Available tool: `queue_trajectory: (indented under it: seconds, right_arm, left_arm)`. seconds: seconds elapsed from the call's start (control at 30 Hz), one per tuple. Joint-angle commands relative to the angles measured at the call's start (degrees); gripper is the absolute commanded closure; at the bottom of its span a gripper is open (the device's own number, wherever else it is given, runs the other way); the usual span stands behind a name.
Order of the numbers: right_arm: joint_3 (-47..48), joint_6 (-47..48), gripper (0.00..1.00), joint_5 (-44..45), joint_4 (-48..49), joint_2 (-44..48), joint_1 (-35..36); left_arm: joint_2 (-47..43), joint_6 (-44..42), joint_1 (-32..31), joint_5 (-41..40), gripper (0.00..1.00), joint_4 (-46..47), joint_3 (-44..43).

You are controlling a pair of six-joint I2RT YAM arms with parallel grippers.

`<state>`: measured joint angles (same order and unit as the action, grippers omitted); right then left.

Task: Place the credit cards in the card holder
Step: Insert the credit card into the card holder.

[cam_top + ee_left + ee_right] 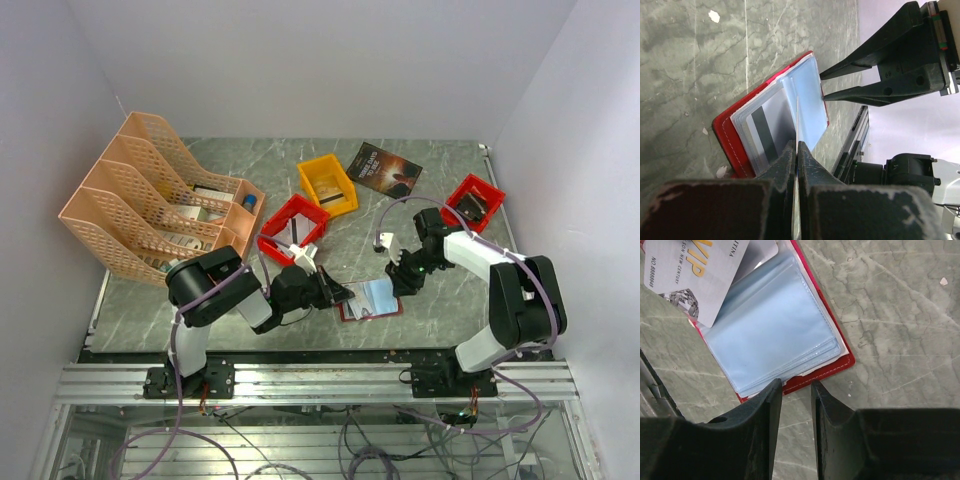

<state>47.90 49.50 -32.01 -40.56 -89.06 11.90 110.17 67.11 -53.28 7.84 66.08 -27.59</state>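
Left gripper's tight pinch on credit card, edge-on over card holder for slotting; slightly parted, empty right gripper perhaps bracing its edge

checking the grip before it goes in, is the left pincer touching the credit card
Touching. The left wrist view shows the left pincer shut on the credit card, which is seen edge-on with the jaws pressed against both of its faces.

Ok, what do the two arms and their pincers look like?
They match: the left arm and right arm have white links between bulky black joint housings, with pale purple cables running alongside. The left pincer and right pincer are black, each with two flat tapering fingers. Up close, the left one's body shows scuffed, greyish edges.
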Motion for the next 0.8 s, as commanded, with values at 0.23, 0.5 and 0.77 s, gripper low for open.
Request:
queue_trajectory:
  seconds: [0.23,0.5,0.77]
  right_arm:
    - [1.49,-1.48,0.69,1.55,0.28,-2.25,-0.21]
    - [1.58,-1.94,0.68,1.74,0.42,-2.55,-0.26]
    - [1.63,-1.97,0.68,1.92,0.47,-2.69,-0.21]
  left_arm:
    - [1.07,-0.91,0.76,2.38,0.93,6.47,-0.67]
    - [-2.15,-2.26,0.79,2.54,0.93,6.86,0.9]
    - [0.2,-1.16,0.85,3.62,0.93,9.07,-0.1]
